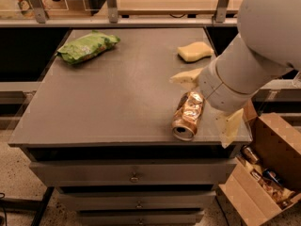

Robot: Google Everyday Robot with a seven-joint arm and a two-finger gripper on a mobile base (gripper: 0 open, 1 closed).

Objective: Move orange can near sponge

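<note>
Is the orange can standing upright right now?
No, the orange can lies on its side near the table's front edge, with the gripper right above it.

End effector (208, 101) at orange can (188, 114) (sponge (195, 52) lane open)

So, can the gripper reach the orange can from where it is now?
Probably yes. The gripper is open just over the orange can, with its fingers spread to either side and nothing between. The sponge and the green bag lie farther back.
</note>
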